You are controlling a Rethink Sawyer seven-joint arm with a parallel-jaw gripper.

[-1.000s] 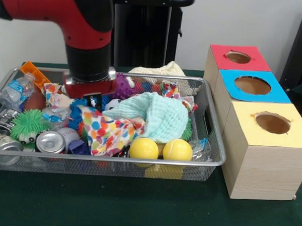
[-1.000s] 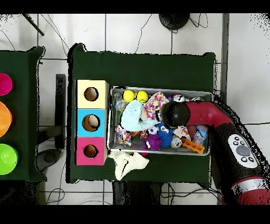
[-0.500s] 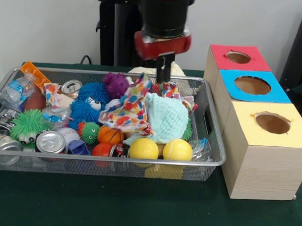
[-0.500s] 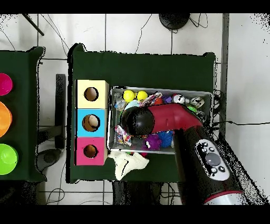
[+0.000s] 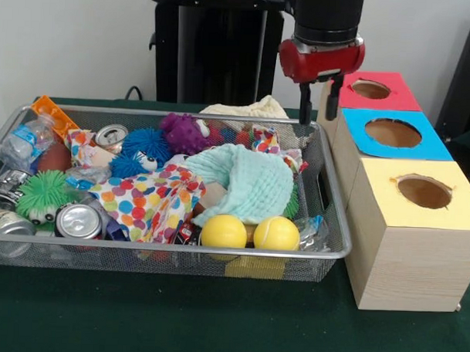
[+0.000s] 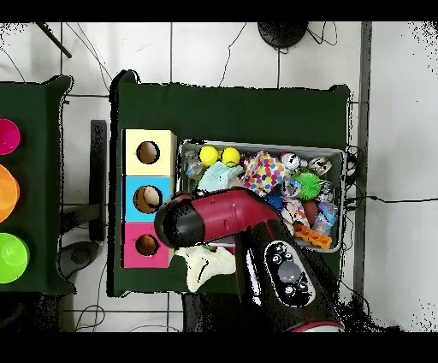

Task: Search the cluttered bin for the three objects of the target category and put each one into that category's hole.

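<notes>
Arm swung from over the bin's middle to its 3 o'clock end in the front view; the polka-dot cloth it had hoisted is back down, spread flat on the clutter.

Desk: dark green cover, carries everything.

Arm: red and black, comes in from 12 o'clock in the front view. From overhead it covers the bin's 9 o'clock end beside the boxes.

Bin: wire mesh tray, packed full.

Boxes: three wooden ones in a row at the bin's 3 o'clock side, front view. Yellow-topped box nearest the camera, then blue-topped box, then red-topped box. One round hole in each top.

Mint cloth: bunched at the bin's centre, touching the polka-dot cloth on its 9 o'clock side.

Cream cloth: on the desk just outside the bin's 12 o'clock rim.

End effector: hangs over the gap between bin corner and red-topped box, nothing in it. Dark fingers point down; they're partly spread.

Small stuff, front view: two yellow balls touching at the 6 o'clock wall. Green spiky ball, cans and a plastic bottle at 9 o'clock. Blue fuzzy toy and purple toy toward 12 o'clock.
</notes>
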